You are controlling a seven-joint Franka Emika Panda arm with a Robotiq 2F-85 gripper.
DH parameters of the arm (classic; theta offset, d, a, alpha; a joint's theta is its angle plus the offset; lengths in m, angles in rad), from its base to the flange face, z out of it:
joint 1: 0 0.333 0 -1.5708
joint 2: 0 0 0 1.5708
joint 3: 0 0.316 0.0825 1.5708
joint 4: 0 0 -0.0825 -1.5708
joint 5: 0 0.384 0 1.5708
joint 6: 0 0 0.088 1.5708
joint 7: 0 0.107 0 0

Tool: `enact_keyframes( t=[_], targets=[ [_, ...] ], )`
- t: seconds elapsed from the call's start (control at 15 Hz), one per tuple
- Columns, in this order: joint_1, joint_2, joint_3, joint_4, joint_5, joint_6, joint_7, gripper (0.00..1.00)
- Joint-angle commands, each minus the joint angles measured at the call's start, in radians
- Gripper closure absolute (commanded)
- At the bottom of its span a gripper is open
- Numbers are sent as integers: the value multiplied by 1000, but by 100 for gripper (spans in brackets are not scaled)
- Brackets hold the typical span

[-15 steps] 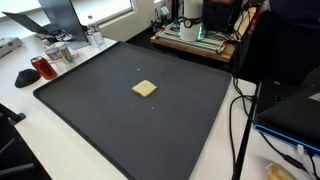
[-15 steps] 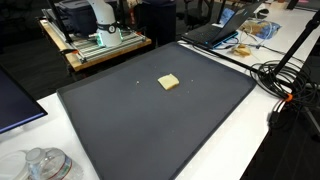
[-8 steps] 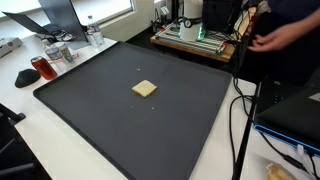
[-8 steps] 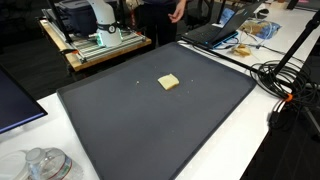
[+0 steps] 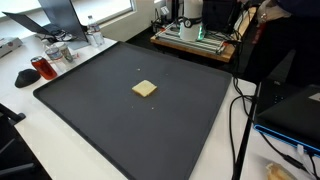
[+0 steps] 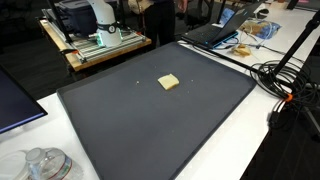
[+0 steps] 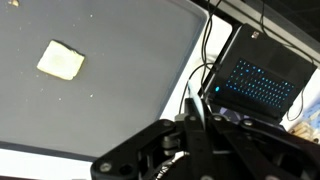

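The fingers (image 7: pixel 196 118) come up from the lower middle of the wrist view as a dark blur. They are closed on a thin, pale object. They hang high over the black mat (image 7: pixel 130 110), well apart from the small tan square (image 7: pixel 61 60), which lies flat in the upper left of that view. In both exterior views the tan square (image 5: pixel 145 89) sits alone near the middle of the mat, untouched. The white worktop (image 5: pixel 60 150) shows around the mat's edges.

I judge this to be a carry: the thin, pale object is held and the descent has not begun. The next move calls for keeping the fingers closed on the object.

An open laptop (image 7: pixel 262 78) glows bluish at the right of the wrist view, but its keys are too small to read. No brand or label is legible anywhere.
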Motion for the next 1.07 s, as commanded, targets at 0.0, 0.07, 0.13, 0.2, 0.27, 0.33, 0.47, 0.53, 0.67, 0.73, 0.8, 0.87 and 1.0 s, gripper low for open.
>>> enact_keyframes(
  t=[0.0, 0.07, 0.13, 0.2, 0.27, 0.33, 0.47, 0.53, 0.67, 0.73, 0.8, 0.87, 1.0],
  targets=[
    [-31, 98, 0, 63, -39, 94, 52, 99],
    [-42, 113, -8, 68, -47, 114, 70, 99],
    [-58, 127, -17, 70, -54, 124, 94, 99],
    [-71, 136, -30, 68, -48, 118, 106, 99],
    [-87, 141, -39, 62, -47, 126, 129, 99],
    [-103, 141, -54, 49, -30, 123, 146, 99],
    [-97, 141, -49, 44, -35, 123, 110, 96],
    [-104, 145, -56, 44, -34, 123, 111, 96],
    [-106, 146, -57, 44, -34, 123, 121, 96],
    [-105, 146, -56, 44, -34, 123, 125, 96],
    [-104, 146, -55, 44, -34, 123, 128, 96],
    [-104, 146, -54, 44, -34, 123, 129, 96],
    [-104, 146, -54, 44, -34, 123, 130, 96]
  ],
)
